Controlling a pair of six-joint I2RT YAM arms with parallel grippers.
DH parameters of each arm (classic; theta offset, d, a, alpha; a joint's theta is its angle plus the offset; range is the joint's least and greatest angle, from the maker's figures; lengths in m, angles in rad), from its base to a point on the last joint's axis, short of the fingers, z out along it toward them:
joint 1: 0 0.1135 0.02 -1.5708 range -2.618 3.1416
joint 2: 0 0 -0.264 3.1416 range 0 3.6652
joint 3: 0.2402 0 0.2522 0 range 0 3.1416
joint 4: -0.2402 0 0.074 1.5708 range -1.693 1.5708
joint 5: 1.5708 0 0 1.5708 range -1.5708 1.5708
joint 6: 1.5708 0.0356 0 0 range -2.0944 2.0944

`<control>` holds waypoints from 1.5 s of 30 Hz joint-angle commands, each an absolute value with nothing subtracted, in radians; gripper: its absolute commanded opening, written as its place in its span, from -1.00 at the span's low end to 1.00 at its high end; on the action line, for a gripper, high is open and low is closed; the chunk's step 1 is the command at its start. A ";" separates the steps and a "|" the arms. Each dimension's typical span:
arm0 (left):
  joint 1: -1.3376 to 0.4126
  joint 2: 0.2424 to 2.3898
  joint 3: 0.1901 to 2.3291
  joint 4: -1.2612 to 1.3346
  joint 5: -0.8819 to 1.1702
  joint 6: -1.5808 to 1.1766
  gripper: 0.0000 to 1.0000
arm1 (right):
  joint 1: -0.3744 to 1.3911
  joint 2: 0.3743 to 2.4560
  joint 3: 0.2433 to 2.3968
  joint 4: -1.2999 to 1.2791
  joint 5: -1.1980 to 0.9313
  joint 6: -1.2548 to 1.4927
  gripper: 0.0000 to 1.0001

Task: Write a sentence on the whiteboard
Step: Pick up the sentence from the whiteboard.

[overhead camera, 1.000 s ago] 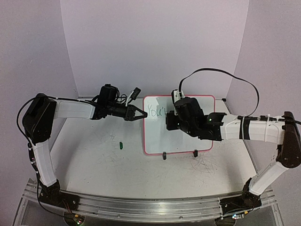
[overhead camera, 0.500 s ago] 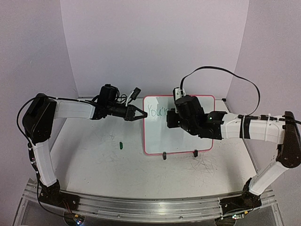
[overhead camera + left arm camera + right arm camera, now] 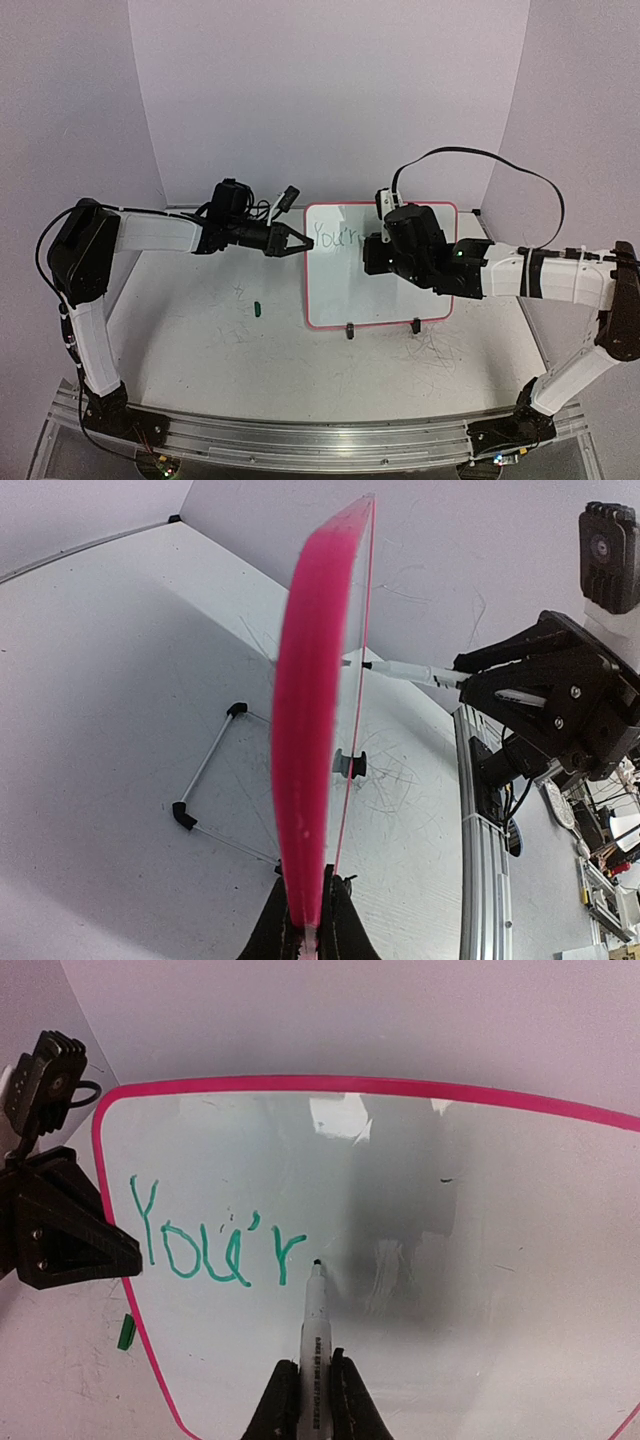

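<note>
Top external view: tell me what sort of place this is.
Probably a robotics lab test cell: plain pale lilac wall panels box in a scuffed grey-white tabletop, and two white-and-black robot arms are bolted to a ribbed aluminium rail at its near edge, working on a small pink-framed whiteboard.

Both arms have white shells on their links and black housings at the joints. The left arm (image 3: 155,232) stands on a black base at the silver rail's (image 3: 320,437) left end, the right arm (image 3: 565,280) at its right end. A black cable (image 3: 480,152) loops above the rail's right half. The left gripper (image 3: 296,243) and right gripper (image 3: 310,1363) are black and wedge-shaped, with small silver screws.
</note>
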State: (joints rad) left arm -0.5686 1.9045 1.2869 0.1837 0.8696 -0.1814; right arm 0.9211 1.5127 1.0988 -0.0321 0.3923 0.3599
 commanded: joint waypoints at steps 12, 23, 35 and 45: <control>-0.568 1.876 1.278 0.160 0.809 -0.153 -1.00 | 0.916 1.547 1.111 0.027 0.407 0.369 -1.00; -0.567 1.878 1.280 0.160 0.809 -0.155 -1.00 | 0.907 1.497 1.067 0.002 0.490 0.419 -1.00; -0.568 1.878 1.280 0.160 0.809 -0.155 -1.00 | 0.898 1.503 1.079 0.044 0.476 0.400 -1.00; -0.568 1.876 1.282 0.160 0.811 -0.155 -1.00 | 0.897 1.536 1.107 0.060 0.453 0.376 -1.00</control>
